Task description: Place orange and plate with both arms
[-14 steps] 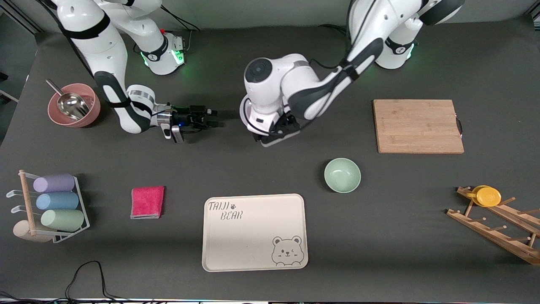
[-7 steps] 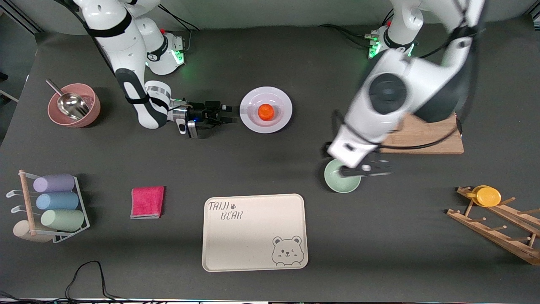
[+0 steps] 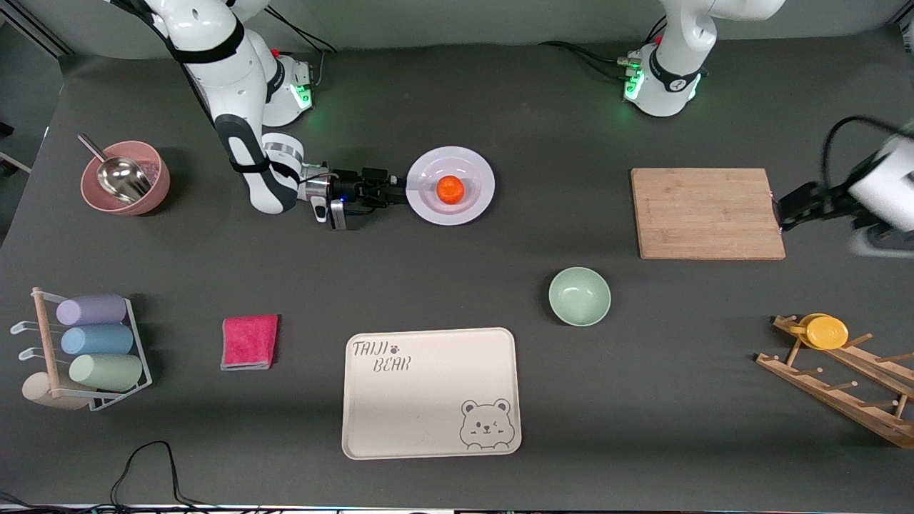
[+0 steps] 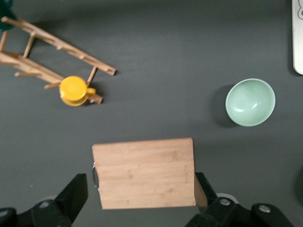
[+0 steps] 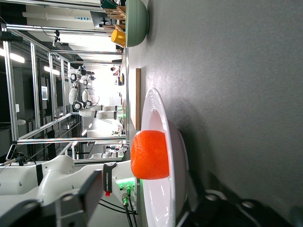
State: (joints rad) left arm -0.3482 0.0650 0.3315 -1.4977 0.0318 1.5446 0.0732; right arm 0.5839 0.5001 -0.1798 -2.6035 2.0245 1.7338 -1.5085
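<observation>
The orange (image 3: pixel 450 189) sits in the middle of the pale plate (image 3: pixel 428 207), which lies on the table between the two arms' bases. My right gripper (image 3: pixel 397 193) is low at the plate's rim on the right arm's side. It is open, with the rim between its fingers. The right wrist view shows the orange (image 5: pixel 150 155) on the plate (image 5: pixel 176 156) and my right gripper (image 5: pixel 147 205) straddling the rim. My left gripper (image 3: pixel 787 213) is open and empty over the cutting board's handle end; in its own view (image 4: pixel 140 191) the board lies below.
A wooden cutting board (image 3: pixel 707 213), a mint-green bowl (image 3: pixel 579 296) and a beige bear tray (image 3: pixel 430 392) lie nearer the camera. A pink bowl with a scoop (image 3: pixel 126 178), a red cloth (image 3: pixel 249 341), a cup rack (image 3: pixel 86 350) and a wooden rack with a yellow mug (image 3: pixel 826 332) stand around.
My left arm lifted off the plate, left the orange on it, and swung out to the cutting board's handle end. My right gripper moved along the table up to the plate's rim.
</observation>
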